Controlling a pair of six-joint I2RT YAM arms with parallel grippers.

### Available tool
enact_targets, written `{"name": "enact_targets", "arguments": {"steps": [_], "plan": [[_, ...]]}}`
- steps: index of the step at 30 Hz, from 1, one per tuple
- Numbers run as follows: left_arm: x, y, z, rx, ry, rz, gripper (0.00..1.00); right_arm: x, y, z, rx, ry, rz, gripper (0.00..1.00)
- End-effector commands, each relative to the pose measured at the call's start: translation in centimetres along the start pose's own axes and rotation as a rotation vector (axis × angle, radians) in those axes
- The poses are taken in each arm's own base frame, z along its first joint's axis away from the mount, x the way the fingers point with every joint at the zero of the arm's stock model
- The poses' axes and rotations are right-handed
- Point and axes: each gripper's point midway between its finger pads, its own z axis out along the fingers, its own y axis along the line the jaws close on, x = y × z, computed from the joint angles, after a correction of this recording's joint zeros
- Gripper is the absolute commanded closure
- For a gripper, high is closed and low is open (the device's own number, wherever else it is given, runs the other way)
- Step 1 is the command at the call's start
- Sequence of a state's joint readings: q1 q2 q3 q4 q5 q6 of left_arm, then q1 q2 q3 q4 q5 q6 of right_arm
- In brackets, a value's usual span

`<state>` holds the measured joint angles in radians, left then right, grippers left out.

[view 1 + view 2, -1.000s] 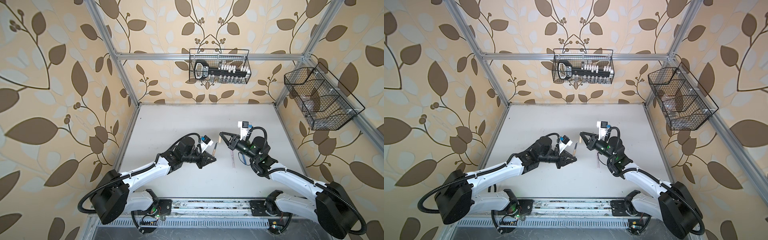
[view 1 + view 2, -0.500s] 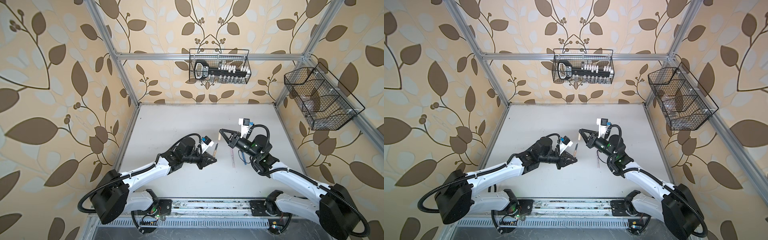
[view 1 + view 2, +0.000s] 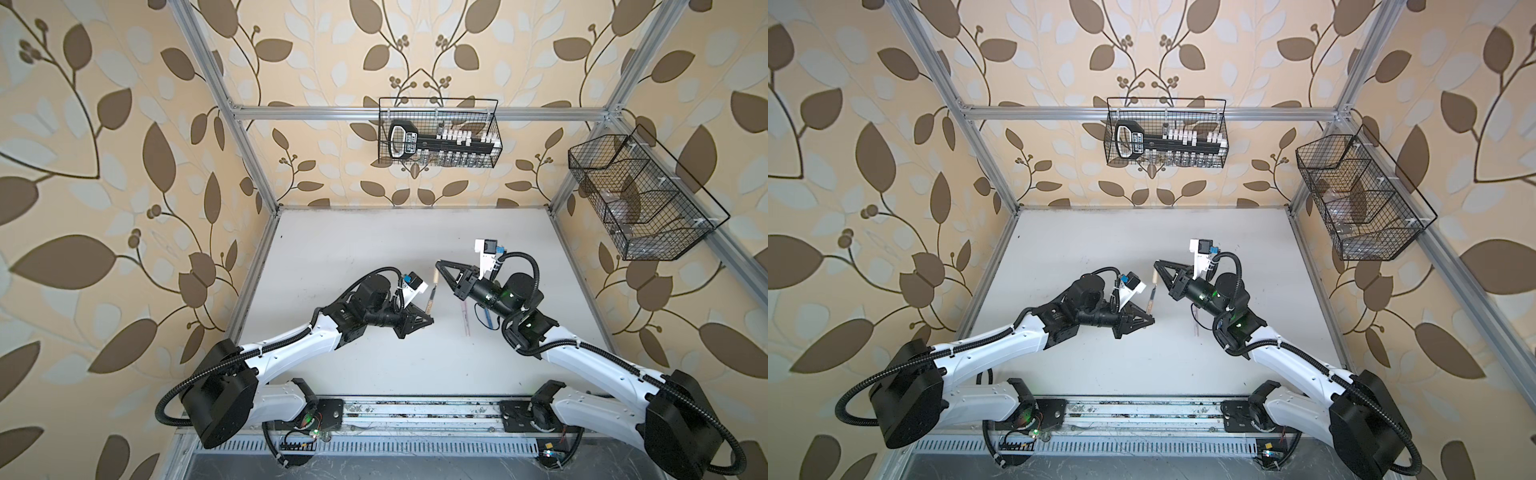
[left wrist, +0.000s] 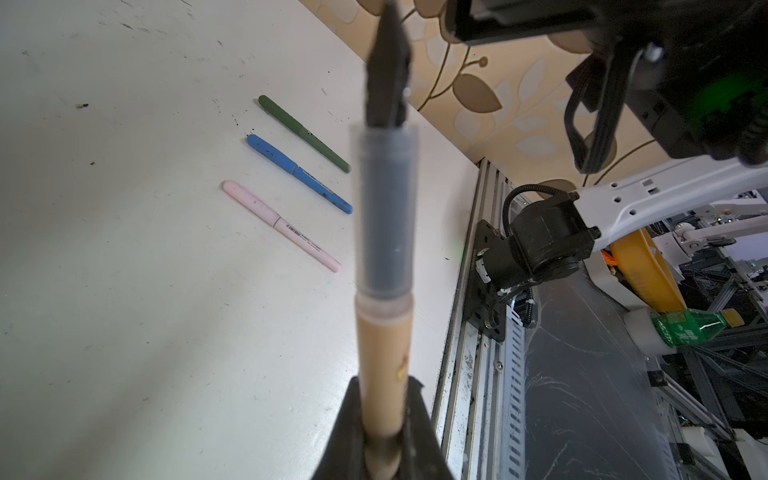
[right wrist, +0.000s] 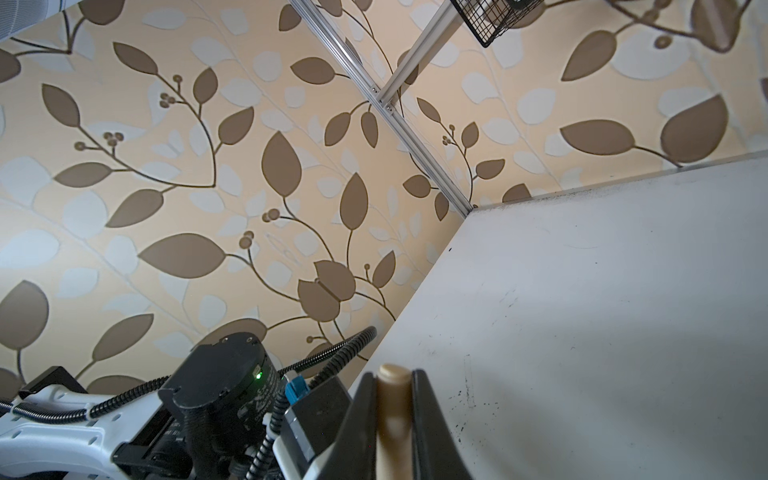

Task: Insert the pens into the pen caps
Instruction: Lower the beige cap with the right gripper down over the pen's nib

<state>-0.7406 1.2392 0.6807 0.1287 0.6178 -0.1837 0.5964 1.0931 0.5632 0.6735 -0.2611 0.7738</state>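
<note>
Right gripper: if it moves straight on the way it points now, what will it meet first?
The way looks free: the right gripper, shut on the tan cap, points over bare table toward the corner post; how far is unclear.

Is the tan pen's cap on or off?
Off: slim tan plastic pen in left tool shows bare dark front; right tool holds the short tan cap.

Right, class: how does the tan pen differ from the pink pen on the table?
The tan pen is clamped in the left gripper, raised off the table; the pink pen lies flat, untouched. The tan pen's dark tip is bare; the pink pen is capped. Both are slim pens of the same style.
</note>
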Motion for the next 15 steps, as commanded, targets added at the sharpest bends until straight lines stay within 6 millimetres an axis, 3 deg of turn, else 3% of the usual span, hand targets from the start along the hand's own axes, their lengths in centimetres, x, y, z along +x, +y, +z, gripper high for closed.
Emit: {"name": "enact_targets", "arguments": {"steps": [1, 15], "plan": [[-1.1, -1.14, -0.61, 0.023, -0.05, 0.047, 1.0, -0.17, 0.06, -0.2, 0.005, -0.023, -0.012, 0.85], [-1.13, -1.17, -0.6, 0.024, -0.051, 0.047, 1.0, 0.36, 0.0, -0.63, 0.006, -0.021, -0.009, 0.85]]}}
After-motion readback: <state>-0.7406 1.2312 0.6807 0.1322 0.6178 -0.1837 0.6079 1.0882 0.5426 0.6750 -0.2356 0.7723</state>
